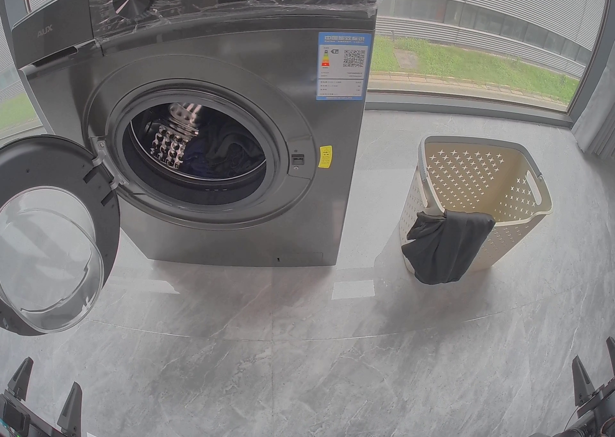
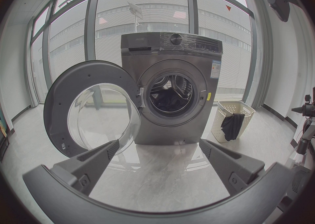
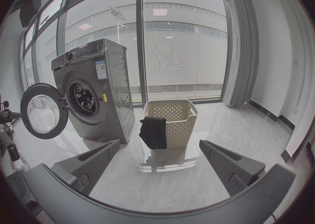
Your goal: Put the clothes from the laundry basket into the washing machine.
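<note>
A grey front-loading washing machine (image 1: 211, 124) stands ahead on my left, its round door (image 1: 51, 233) swung wide open. Dark clothes (image 1: 221, 150) lie inside the drum. To its right stands a cream laundry basket (image 1: 487, 195) with a black garment (image 1: 445, 246) draped over its near rim and hanging down the outside. My left gripper (image 1: 45, 390) is low at the near left, open and holding nothing, well short of the machine (image 2: 170, 86). Low at the near right, far from the basket (image 3: 172, 121), my right gripper (image 1: 596, 371) is open with nothing in it.
Polished grey floor (image 1: 307, 355) stretches between me and both objects. A tall glass window wall (image 1: 487, 22) runs behind the machine and basket. A curtain (image 3: 242, 47) hangs at the far right.
</note>
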Motion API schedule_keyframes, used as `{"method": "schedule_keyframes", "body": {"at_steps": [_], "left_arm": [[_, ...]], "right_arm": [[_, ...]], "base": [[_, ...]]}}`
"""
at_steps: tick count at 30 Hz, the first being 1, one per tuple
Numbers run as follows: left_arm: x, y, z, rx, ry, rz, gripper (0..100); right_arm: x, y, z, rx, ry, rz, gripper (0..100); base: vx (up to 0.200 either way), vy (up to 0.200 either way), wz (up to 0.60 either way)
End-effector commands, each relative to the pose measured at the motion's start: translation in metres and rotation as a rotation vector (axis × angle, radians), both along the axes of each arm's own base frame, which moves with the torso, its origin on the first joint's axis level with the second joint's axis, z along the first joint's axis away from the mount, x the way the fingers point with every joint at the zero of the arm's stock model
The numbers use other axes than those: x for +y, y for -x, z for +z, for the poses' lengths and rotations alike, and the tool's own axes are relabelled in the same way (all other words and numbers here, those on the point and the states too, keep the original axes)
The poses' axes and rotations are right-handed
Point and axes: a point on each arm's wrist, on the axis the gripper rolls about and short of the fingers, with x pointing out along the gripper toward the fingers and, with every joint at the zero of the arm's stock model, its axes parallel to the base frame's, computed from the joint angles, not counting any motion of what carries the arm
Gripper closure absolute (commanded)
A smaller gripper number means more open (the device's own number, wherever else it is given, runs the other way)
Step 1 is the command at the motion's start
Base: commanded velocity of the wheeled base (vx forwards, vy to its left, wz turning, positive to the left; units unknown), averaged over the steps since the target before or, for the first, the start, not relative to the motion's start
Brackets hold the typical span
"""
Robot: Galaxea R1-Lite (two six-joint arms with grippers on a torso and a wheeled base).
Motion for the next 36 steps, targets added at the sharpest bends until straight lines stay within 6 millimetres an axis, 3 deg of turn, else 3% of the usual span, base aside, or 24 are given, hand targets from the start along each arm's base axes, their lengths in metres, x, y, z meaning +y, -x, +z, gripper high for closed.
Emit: {"method": "schedule_keyframes", "body": {"at_steps": [1, 11, 17, 32, 36], "left_arm": [[0.0, -0.0004, -0.005, 0.005, 0.001, 0.0, 0], [0.0, -0.0004, -0.005, 0.005, 0.0, 0.0, 0], [0.0, -0.0004, -0.005, 0.005, -0.002, 0.0, 0], [0.0, -0.0004, -0.005, 0.005, 0.0, -0.001, 0], [0.0, -0.0004, -0.005, 0.005, 0.0, -0.001, 0]], "right_arm": [[0.0, -0.0004, -0.0051, 0.006, 0.002, 0.0, 0], [0.0, -0.0004, -0.0051, 0.005, 0.0, 0.0, 0], [0.0, -0.0004, -0.0051, 0.005, 0.0, 0.0, 0], [0.0, -0.0004, -0.0051, 0.005, 0.0, 0.0, 0], [0.0, -0.0004, -0.0051, 0.005, 0.0, 0.0, 0]], "base": [[0.0, -0.2, 0.0], [0.0, -0.2, 0.0], [0.0, 0.0, 0.0], [0.0, -0.2, 0.0], [0.0, 0.0, 0.0]]}}
